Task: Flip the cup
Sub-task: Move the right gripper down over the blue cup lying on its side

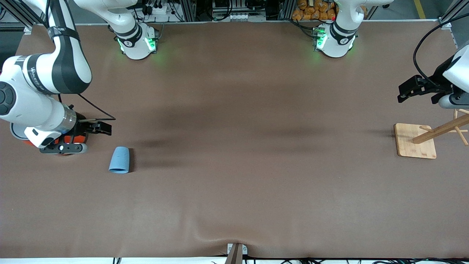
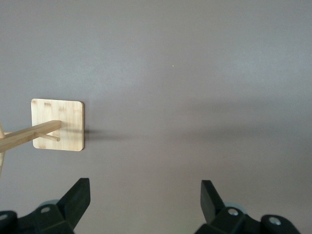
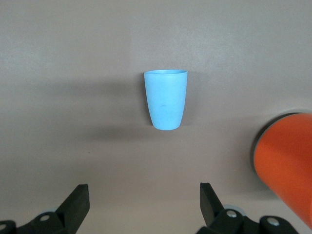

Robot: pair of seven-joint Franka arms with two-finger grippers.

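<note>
Right end effector (image 3: 144, 202), fingers spread and empty, is held above the surface near the lying cup (image 1: 119, 160); approach pending, descent and grasp judged next.

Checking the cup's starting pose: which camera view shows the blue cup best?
The right wrist view: the cup sits centered and unobstructed, its whole side and wider rim visible. The front view shows it smaller, beside the right arm's end. The left wrist view misses it, showing only the wooden stand.

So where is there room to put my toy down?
The big bare stretch of table between the cup and the wooden stand is free. It is crowded at the right arm's end, where the right gripper hangs beside the orange can.
</note>
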